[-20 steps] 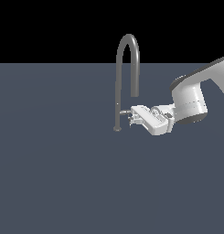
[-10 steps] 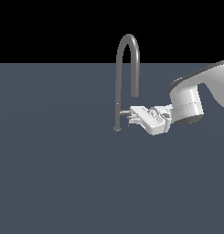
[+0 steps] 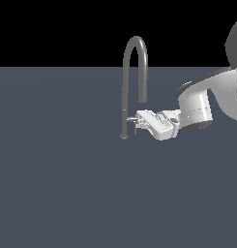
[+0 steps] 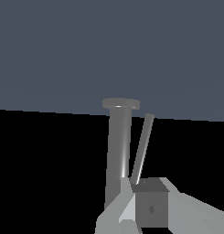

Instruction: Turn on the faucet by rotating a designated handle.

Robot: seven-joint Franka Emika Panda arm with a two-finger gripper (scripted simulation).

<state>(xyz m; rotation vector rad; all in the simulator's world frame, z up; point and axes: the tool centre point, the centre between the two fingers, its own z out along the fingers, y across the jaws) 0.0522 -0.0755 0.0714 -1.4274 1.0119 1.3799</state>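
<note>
1. Our arm [image 3: 195, 109] has swung a little since 1 second ago.
2. The gripper [image 3: 137, 121] touches the handle [image 3: 131, 118], low on the faucet [image 3: 125, 82], to push it.
3. We can't tell if its fingers [image 4: 152, 208] are spread.

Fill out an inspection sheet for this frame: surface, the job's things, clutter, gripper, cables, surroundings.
Surface: plain dark blue-grey floor; no marks seen.
Job's things: grey faucet stands upright, with a tall arched spout and a small round base. Its handle is a thin rod beside the main column, seen best in the wrist view.
Clutter: nothing seen.
Gripper: gripper sits low against the faucet column from the exterior view's right, at handle height. The wrist view shows a fingertip at the handle's near end; whether the jaws are open or closed cannot be told.
Cables: nothing seen.
Surroundings: black background above the floor line; the white arm enters from the exterior view's right.
</note>
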